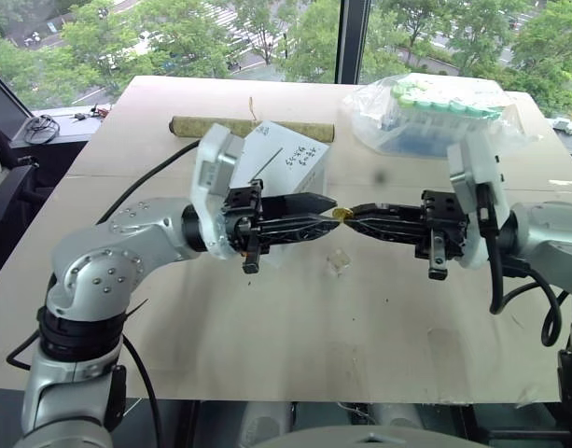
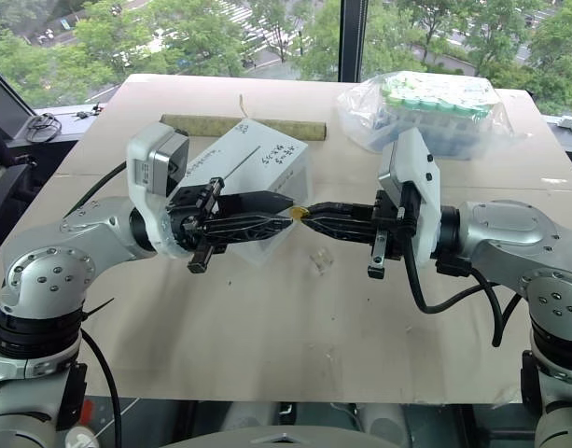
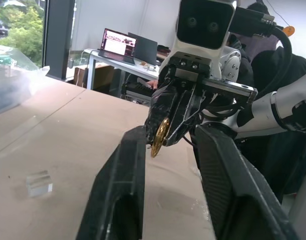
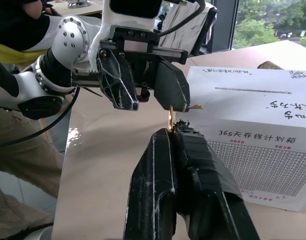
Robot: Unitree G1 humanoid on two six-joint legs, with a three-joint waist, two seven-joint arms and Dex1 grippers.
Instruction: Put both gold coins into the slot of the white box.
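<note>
**Coin handover in mid-air above the table**

The wide pale wooden table point(image 1: 379, 336) carries a white rectangular cardboard box point(image 2: 267, 163) with black writing, lying behind the left arm, and its thin dark slot point(image 4: 252, 90) faces up. A clear plastic bag of green-capped tubes point(image 1: 439, 112) sits at the far right, well apart from the box.

Both arms meet level above the table, fingertip to fingertip. The right gripper point(image 1: 353, 216) has its jaws pressed together, pinching one small shiny gold coin point(image 1: 341, 214) on edge. The left gripper point(image 3: 167, 145) holds its jaws partly spread on either side of that coin, not yet clamped on it. A tiny clear plastic cube point(image 1: 338, 264) lies on the table below them.

This looks like a hand-to-hand transfer. Next, the left jaws should probably close on the coin's faces before the right ones let go, then carry it to the slot. I cannot find the second coin.
</note>
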